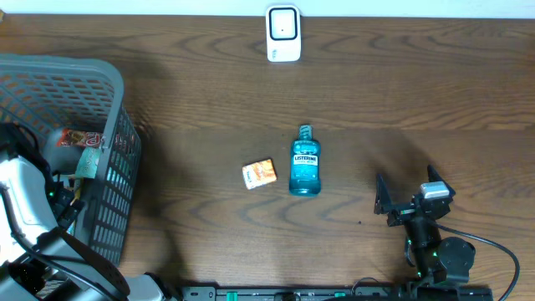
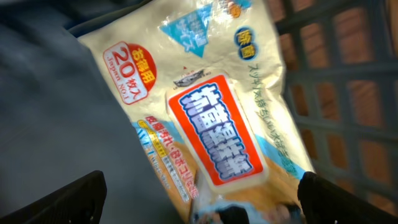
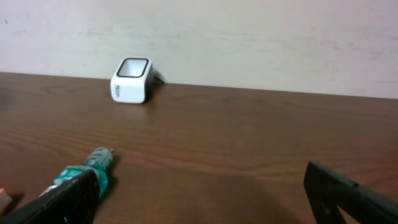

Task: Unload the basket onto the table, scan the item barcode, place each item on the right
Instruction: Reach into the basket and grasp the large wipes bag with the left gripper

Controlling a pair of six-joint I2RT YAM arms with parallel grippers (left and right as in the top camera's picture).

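Black left gripper (image 2: 202,199) wide apart, empty, over white pouch (image 2: 205,112) (right gripper (image 3: 205,199) likewise gaping, empty).

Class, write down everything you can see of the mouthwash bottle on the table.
The mouthwash bottle is clear plastic holding teal-blue liquid, with a teal cap and a Listerine label facing up. It lies flat on the wooden table, cap towards the white scanner. A small orange box lies close beside it.

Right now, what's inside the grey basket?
A white pouch with a red label, under the left end effector, and a red packet. The arm hides part of the basket.
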